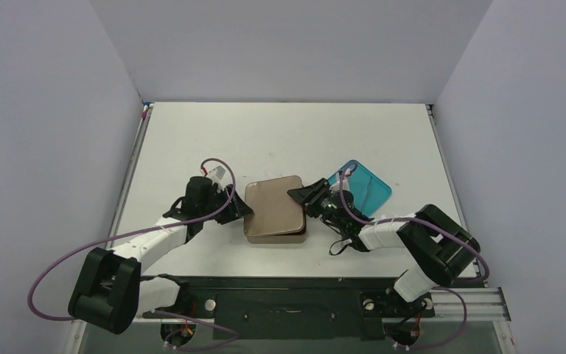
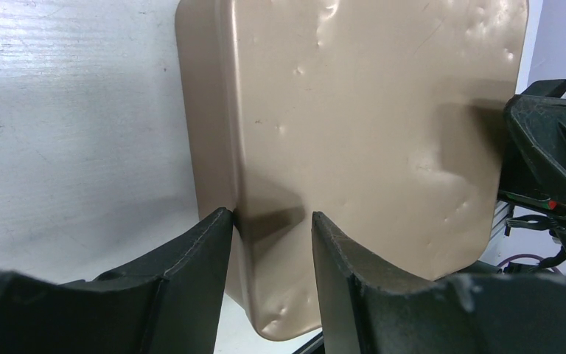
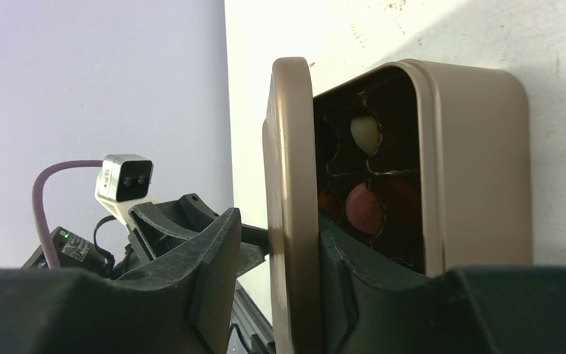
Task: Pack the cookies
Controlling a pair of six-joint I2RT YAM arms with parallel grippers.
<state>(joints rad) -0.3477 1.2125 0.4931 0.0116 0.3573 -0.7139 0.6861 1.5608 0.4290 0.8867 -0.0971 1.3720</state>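
The right pincer (image 3: 276,221) stands released around the raised edge of the lid (image 3: 287,147); the right wrist view shows a clear gap between its outer finger (image 3: 214,258) and the lid's top face; its inner finger sits on the far side of that edge, close against the lid's underside, at the mouth of the tin (image 3: 479,162).

The lid is lifted ajar on this pincer's side, and the cookies (image 3: 365,206) lie just beyond the inner finger, down inside the tin's dark compartments; a pink round one is nearest the fingertip; a cream-white one (image 3: 365,131) is further along the same row; an orange-brown one shows only partly behind the lid's edge; any darker pieces are lost in shadow.

The left pincer (image 2: 271,217) straddles the opposite edge of the lid, its jaws part-way apart; one fingertip (image 2: 217,236) touches the lid's side wall and the other lies over the dented top face; I cannot tell whether it is actually clenched on the lid or merely set against it.

From above, the two pincers face each other across the tin, the left one at its left edge and the right one at its right edge; the teal plate (image 1: 368,184) lies on the table (image 1: 265,133) just behind the right pincer, apart from the tin.
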